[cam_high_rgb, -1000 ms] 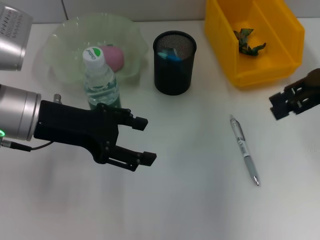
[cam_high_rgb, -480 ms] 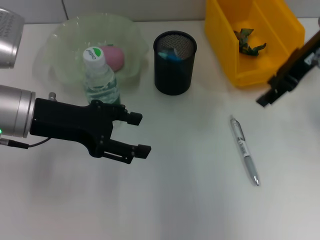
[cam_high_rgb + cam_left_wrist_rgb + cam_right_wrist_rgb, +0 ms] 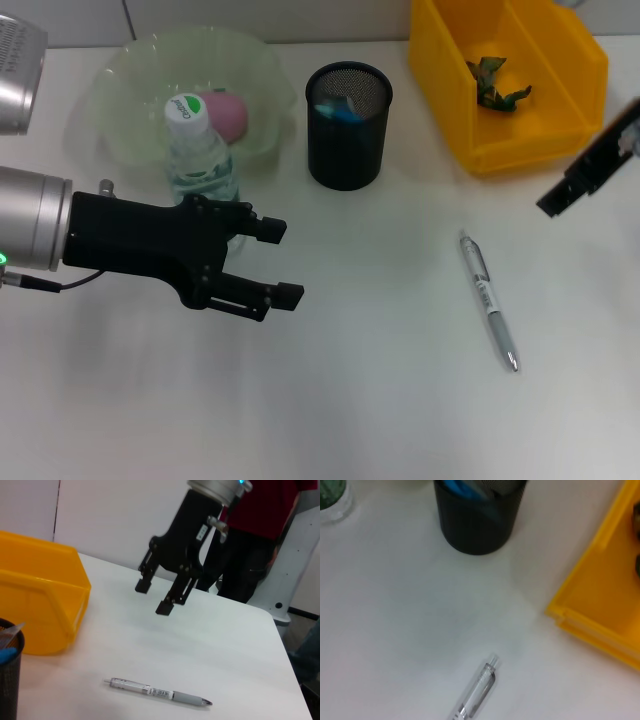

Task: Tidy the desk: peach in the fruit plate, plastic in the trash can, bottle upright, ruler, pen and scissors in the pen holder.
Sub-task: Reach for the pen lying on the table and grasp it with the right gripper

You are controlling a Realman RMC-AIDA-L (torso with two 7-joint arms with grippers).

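A silver pen (image 3: 488, 300) lies loose on the white desk, also seen in the wrist views (image 3: 157, 692) (image 3: 477, 690). The black mesh pen holder (image 3: 348, 125) holds blue things I cannot tell apart. The pink peach (image 3: 228, 113) rests in the green fruit plate (image 3: 120, 90). In front of the plate the bottle (image 3: 200, 150) stands upright. Green plastic (image 3: 497, 85) lies in the yellow trash can (image 3: 530, 140). My left gripper (image 3: 282, 262) hovers open just right of the bottle, holding nothing. Up and to the right of the pen, my right gripper (image 3: 154, 597) hangs open and empty above the desk.
The pen holder (image 3: 477, 515) and the yellow can (image 3: 600, 605) stand close together behind the pen. A person in red (image 3: 265, 525) stands beyond the desk's far edge.
My right gripper has tilted and drawn back toward the right edge. My left gripper has shifted a little left and back, still open.
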